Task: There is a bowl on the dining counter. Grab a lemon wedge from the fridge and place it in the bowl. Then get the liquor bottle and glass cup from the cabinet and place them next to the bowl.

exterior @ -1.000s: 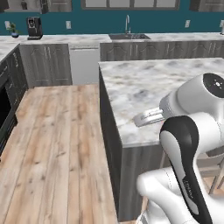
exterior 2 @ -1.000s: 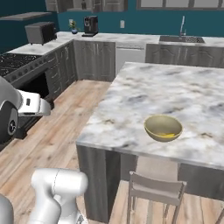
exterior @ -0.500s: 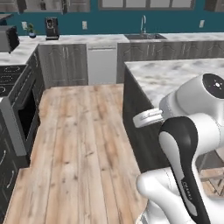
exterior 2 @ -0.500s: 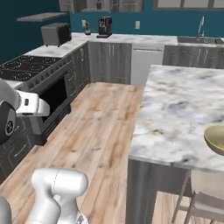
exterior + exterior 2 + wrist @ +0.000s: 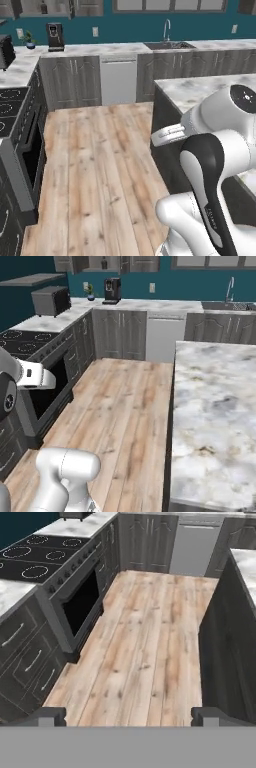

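lemon wedge: none in these frames, and no fridge either; by the task it sits inside the fridge. Judgement: light, soft, wet and slippery, squashes if pinched hard. Best taken across the rind, with a shallow, gentle close.
bowl: not in the frames now; by the task it is on the dining counter.
bottle, cup: not visible; cabinet doors shut. Judgement: glass, smooth and breakable; bottle heavy, take it at the body, low.
gripper (image 5: 128,714): fingers (image 5: 47,714) spread wide at bottom of hand view, nothing between them, pointed down at the floor (image 5: 145,642).
stove (image 5: 35,562): upper left of hand view, black cooktop with ring burners; oven (image 5: 82,602) door below it faces the aisle.
toaster oven (image 5: 50,300): upper left of right base view, on the back counter.
coffee machine (image 5: 112,290): top centre-left of right base view, by the wall.
dishwasher (image 5: 119,80): upper centre of left base view, pale panel among dark cabinets.
sink (image 5: 169,44): upper right of centre, left base view, tap behind it.
dining counter (image 5: 220,406): right half of right base view, marble top, dark sides.
in the way: aisle floor is bare. Judgement: tight corridor between oven front and counter side; the counter corner is the collision risk while driving.
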